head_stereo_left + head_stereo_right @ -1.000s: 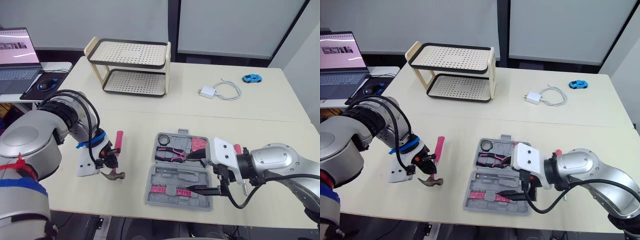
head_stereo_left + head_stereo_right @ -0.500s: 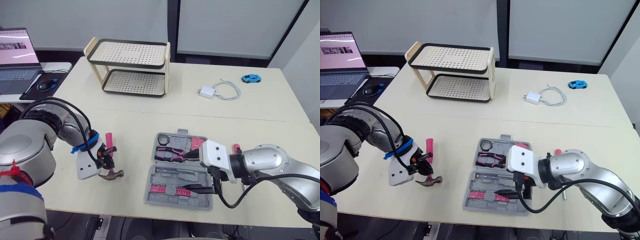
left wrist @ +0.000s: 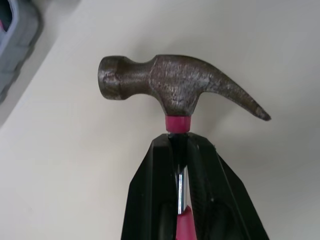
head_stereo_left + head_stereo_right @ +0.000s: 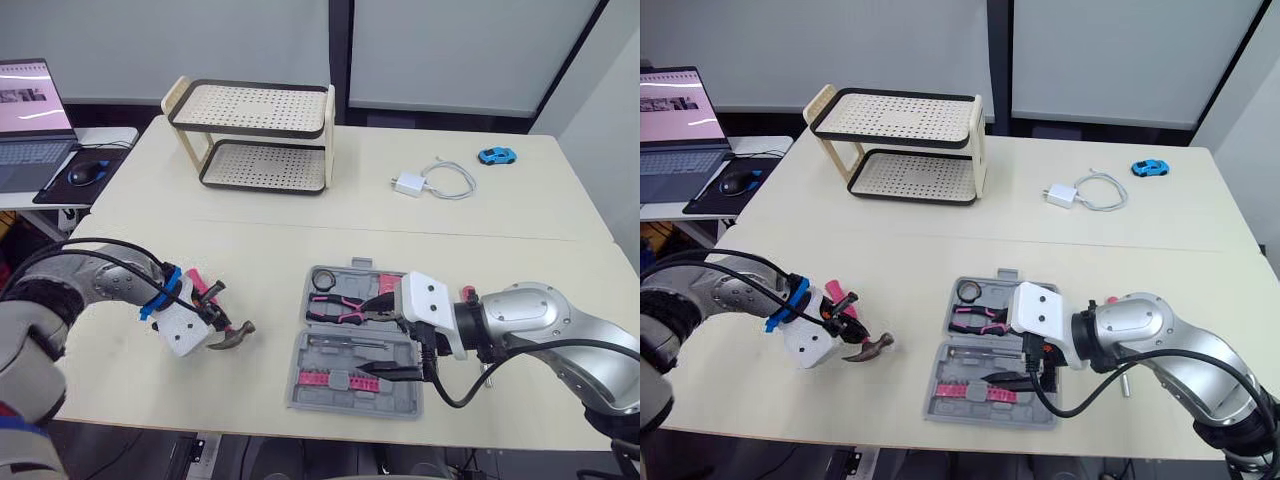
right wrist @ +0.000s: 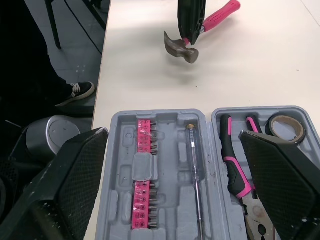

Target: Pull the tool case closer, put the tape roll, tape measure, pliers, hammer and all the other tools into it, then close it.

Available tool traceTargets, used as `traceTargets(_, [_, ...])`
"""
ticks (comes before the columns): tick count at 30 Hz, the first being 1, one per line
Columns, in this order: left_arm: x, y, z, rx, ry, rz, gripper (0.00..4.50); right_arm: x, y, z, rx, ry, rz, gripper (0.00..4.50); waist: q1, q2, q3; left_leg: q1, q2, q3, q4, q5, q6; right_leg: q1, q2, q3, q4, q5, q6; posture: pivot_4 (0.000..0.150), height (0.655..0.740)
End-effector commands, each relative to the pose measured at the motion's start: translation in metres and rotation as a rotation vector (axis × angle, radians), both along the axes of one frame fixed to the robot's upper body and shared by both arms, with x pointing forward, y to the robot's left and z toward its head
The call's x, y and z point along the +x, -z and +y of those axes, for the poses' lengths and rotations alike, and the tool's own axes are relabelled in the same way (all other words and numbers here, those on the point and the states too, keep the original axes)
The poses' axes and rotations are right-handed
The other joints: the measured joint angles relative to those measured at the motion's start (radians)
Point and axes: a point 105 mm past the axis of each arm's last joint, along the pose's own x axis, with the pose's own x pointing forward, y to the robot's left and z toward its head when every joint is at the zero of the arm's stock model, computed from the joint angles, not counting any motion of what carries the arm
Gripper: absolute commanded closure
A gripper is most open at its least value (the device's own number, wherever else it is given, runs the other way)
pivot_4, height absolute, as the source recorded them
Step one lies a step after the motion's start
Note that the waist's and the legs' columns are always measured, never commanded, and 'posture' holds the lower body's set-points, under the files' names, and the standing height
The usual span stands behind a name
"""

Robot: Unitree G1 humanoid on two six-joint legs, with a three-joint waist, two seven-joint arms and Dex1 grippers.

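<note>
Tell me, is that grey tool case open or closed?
Open. The tool case lies spread flat, both halves facing up, with the pliers and pink screwdriver bits showing inside.

I see pale worktop (image 4: 300,200), seam running across it. Two-tier perforated rack (image 4: 255,135) at far side. Side desk (image 4: 112,136) on left carries open laptop (image 4: 30,110). Pale wall panels (image 4: 460,50) behind; dark vertical strip (image 4: 340,50) between them, maybe window frame.
</note>
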Motion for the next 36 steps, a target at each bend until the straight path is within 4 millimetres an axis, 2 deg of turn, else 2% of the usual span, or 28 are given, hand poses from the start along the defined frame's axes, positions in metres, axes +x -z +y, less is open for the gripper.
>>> traceTargets(1, [0.004,-0.029,-0.01,-0.115,-0.123,-0.031,4.47,0.0,-0.008,0.001,0.013,-0.01,-0.035,0.0,-0.002,0.0,0.0,0.001,0.0,0.0,0.0,0.0,0.0,0.0,0.0,0.0,0.001,0.0,0.0,0.15,0.735])
traceTargets(9, [-0.01,-0.039,-0.01,-0.272,-0.504,0.108,4.47,-0.001,-0.006,0.002,0.01,-0.013,-0.028,0.0,-0.011,0.0,0.0,0.004,0.001,0.001,0.0,0.0,0.001,0.0,0.002,0.002,0.007,-0.001,-0.002,0.15,0.735])
traceTargets(14, [-0.007,-0.04,-0.008,-0.43,-0.814,0.141,4.47,0.0,-0.005,0.003,0.001,-0.011,-0.031,0.0,-0.011,0.0,0.0,0.005,0.002,0.001,0.0,0.001,0.001,0.0,0.003,0.002,0.008,-0.002,-0.002,0.15,0.735])
traceTargets(23, [-0.001,-0.021,-0.007,-0.64,-1.235,0.149,4.47,0.002,-0.002,0.006,-0.01,-0.015,-0.035,0.0,-0.008,0.0,0.0,0.006,0.002,0.001,0.0,0.001,0.002,0.0,0.003,0.003,0.008,-0.002,-0.003,0.15,0.735])
traceTargets(30, [0.008,-0.004,-0.013,-0.764,-1.471,0.105,4.47,0.007,-0.002,0.007,-0.012,-0.001,-0.045,0.0,-0.007,0.0,0.0,0.006,0.002,0.002,0.0,0.001,0.002,0.0,0.003,0.003,0.008,-0.002,-0.003,0.15,0.735])
traceTargets(36, [0.014,0.007,-0.012,-0.827,-1.646,0.043,4.47,0.021,-0.008,0.013,0.023,0.042,-0.111,0.0,-0.007,0.0,0.0,0.007,0.002,0.002,0.0,0.001,0.002,0.0,0.003,0.004,0.008,-0.002,-0.003,0.15,0.735])
